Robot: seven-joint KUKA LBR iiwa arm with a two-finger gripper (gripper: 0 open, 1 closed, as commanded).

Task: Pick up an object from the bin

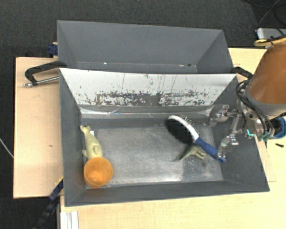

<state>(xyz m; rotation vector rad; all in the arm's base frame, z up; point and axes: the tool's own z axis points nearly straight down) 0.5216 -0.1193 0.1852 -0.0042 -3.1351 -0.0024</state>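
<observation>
Orange cup, pale figurine in bin left, blue-handled brush right, fingers apart over handle.

Grey metal bin, matt on its sloping sides. The back wall gleams bright and is peppered with dark scratches, while the floor looks scuffed and dull. Now the hairbrush: glossy black plastic head, smooth blue plastic handle. The orange cup is matt. The pale yellow toy figure is smooth, rubbery-looking. The arm's orange cover has a soft sheen.
</observation>
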